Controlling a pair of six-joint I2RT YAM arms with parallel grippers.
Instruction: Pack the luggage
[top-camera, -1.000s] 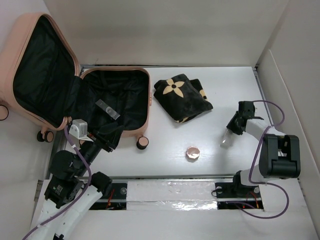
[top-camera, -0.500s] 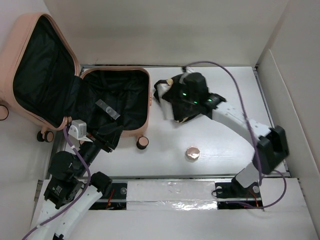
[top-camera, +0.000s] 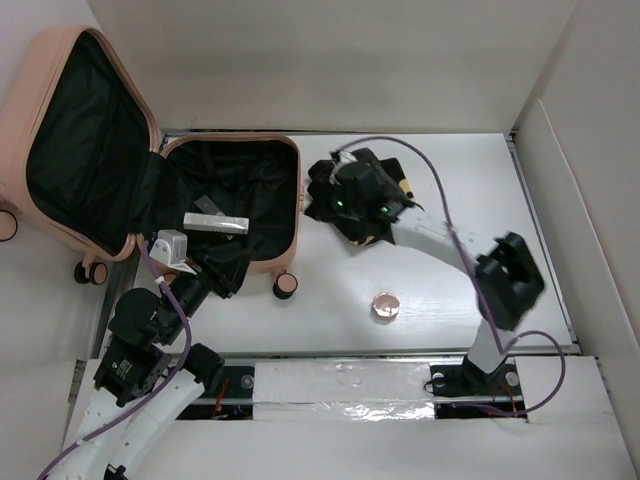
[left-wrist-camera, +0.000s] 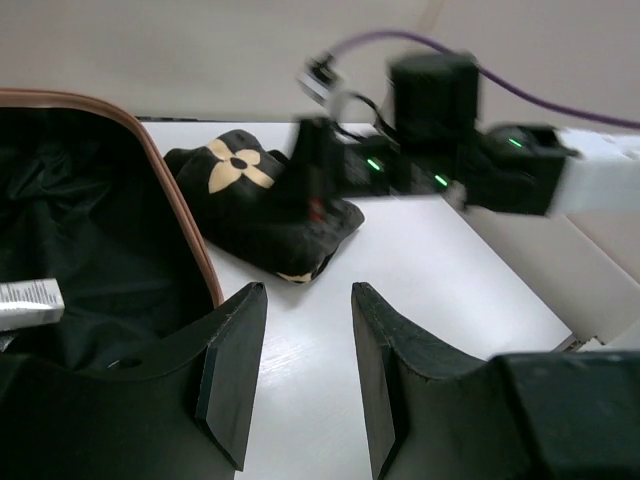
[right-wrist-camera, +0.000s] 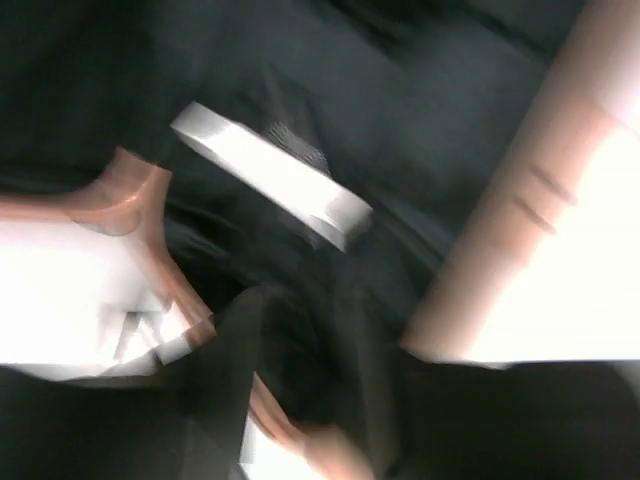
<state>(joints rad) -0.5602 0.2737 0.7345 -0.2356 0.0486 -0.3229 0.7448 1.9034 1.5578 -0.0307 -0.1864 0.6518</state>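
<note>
Robot lab cell: white table inside plain white panels

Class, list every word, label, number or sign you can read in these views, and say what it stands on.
No text can be read in any view.
On the white tube in the luggage: any print is too blurred to read.
On the black folded cloth: a cream flower motif only, no letters.
</note>
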